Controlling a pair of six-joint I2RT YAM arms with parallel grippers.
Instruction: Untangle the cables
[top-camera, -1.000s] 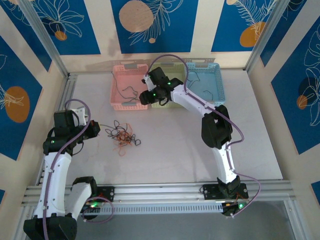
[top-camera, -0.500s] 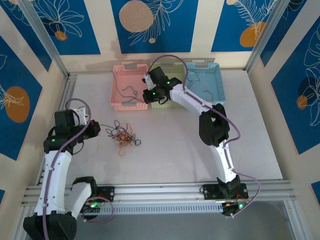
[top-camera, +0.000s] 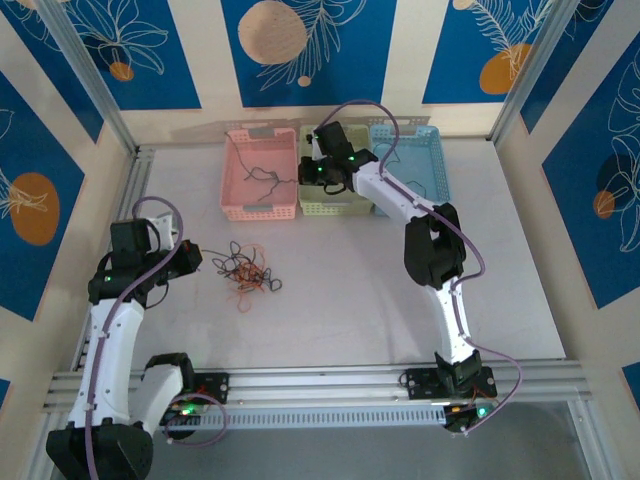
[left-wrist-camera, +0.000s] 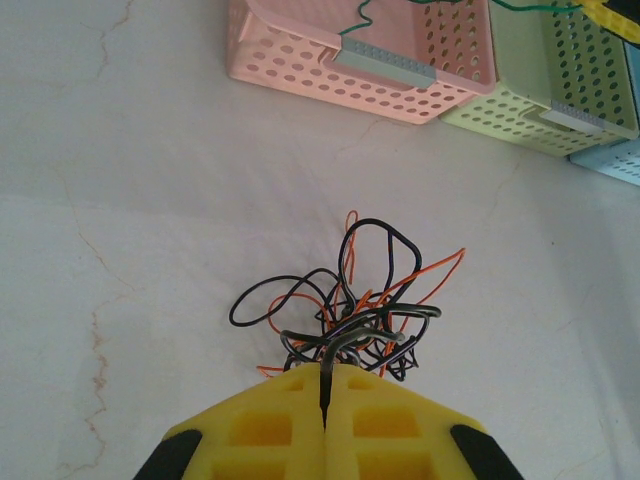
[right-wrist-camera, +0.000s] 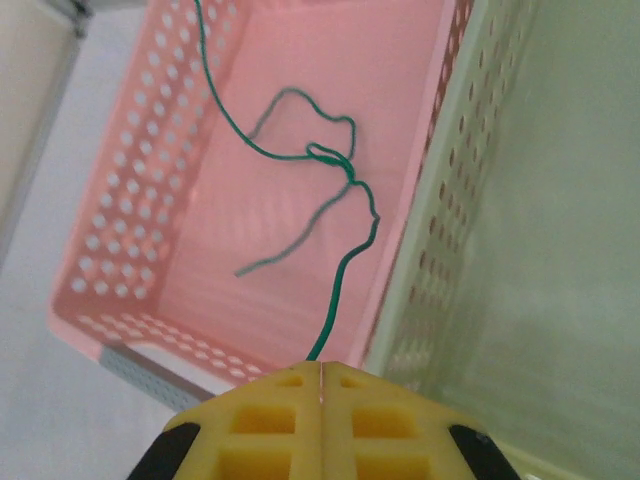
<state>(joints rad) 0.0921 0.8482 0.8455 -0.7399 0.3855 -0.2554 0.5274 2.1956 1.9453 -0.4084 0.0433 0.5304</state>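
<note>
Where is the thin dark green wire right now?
Right wrist view: the dark green wire runs from the shut jaws of the right gripper out over the pink perforated basket, beside the pale green basket.

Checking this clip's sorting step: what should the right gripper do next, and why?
Probably move across over the green basket, then open. The right gripper is shut on a green cable that dangles over the pink basket.

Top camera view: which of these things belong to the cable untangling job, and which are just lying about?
Job:
- clump, pinched by the left pincer
- green cable, held by the right pincer

Lying about:
- pink basket, green basket and blue basket, possibly drop-off bins
- lilac arm cables
</note>
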